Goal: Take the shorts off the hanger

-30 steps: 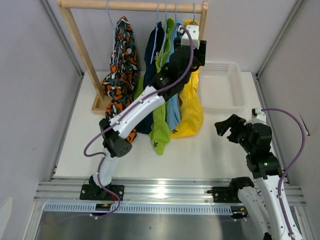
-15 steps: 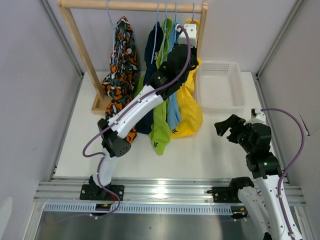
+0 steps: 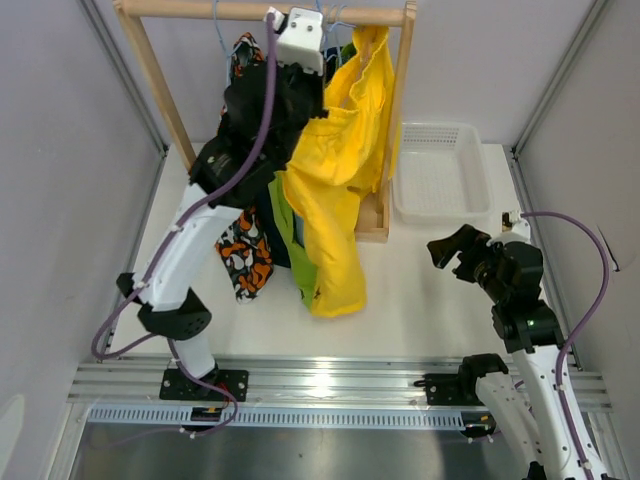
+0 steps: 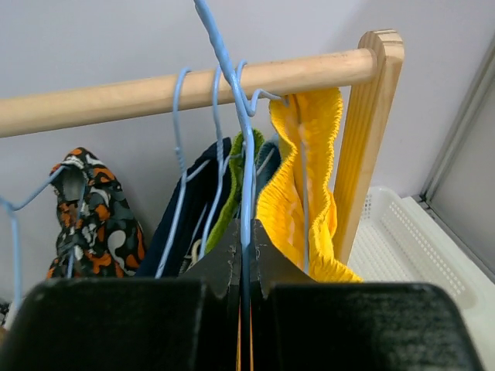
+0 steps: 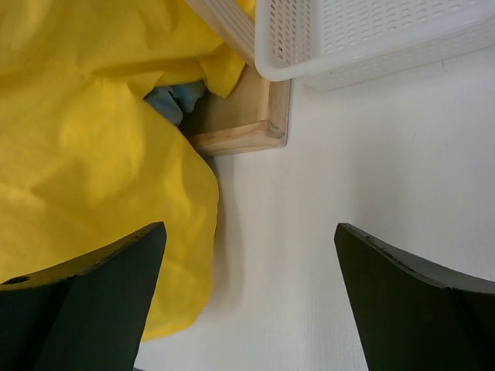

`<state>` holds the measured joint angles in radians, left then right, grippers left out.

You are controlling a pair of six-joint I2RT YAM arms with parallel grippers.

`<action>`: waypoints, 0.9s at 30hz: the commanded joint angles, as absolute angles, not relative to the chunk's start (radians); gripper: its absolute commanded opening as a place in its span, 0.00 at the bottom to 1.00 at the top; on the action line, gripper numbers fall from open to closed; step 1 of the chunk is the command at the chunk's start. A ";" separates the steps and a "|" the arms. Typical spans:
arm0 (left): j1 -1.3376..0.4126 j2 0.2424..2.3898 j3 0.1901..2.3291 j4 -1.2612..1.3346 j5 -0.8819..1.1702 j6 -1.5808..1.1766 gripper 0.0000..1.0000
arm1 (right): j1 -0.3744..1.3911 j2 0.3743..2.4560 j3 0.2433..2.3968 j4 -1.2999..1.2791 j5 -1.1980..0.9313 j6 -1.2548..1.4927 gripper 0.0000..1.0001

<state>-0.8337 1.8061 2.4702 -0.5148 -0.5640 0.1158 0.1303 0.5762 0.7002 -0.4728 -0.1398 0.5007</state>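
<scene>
Left fingers (image 4: 220, 263) clenched on blue hanger (image 4: 246, 178); right fingers (image 5: 77, 309) wide, empty. Should lift slowly so yellow shorts (image 3: 335, 190) slip free.

White arm links (image 3: 188, 245) w/ black joints, purple cables (image 3: 603, 270), right gripper (image 5: 249, 232) matte black

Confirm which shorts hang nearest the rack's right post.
The yellow shorts, right beside the wooden post. The lime green, navy and patterned pairs hang further left along the rod.
</scene>
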 commanded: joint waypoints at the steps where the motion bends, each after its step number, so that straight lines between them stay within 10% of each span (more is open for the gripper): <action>1: -0.825 1.680 2.474 -0.569 -0.502 0.115 0.00 | 0.138 0.574 0.768 -0.431 -0.144 0.491 0.99; 10: -0.942 1.119 1.823 -0.808 -0.396 -0.073 0.00 | 0.143 0.529 0.871 -0.249 -0.504 0.436 0.99; 18: -0.945 0.931 1.896 -0.969 -0.103 -0.186 0.00 | 0.195 0.659 1.031 -0.127 -0.773 0.420 0.99; 27: -0.945 0.995 2.066 -1.012 0.050 -0.218 0.00 | 0.445 0.771 1.080 -0.141 -0.617 0.296 0.99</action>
<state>-0.9440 0.9333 2.0144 -1.0424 -0.0727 -0.1761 0.3920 0.7509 1.0401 -0.1745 -0.6685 0.3611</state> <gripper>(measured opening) 0.034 0.993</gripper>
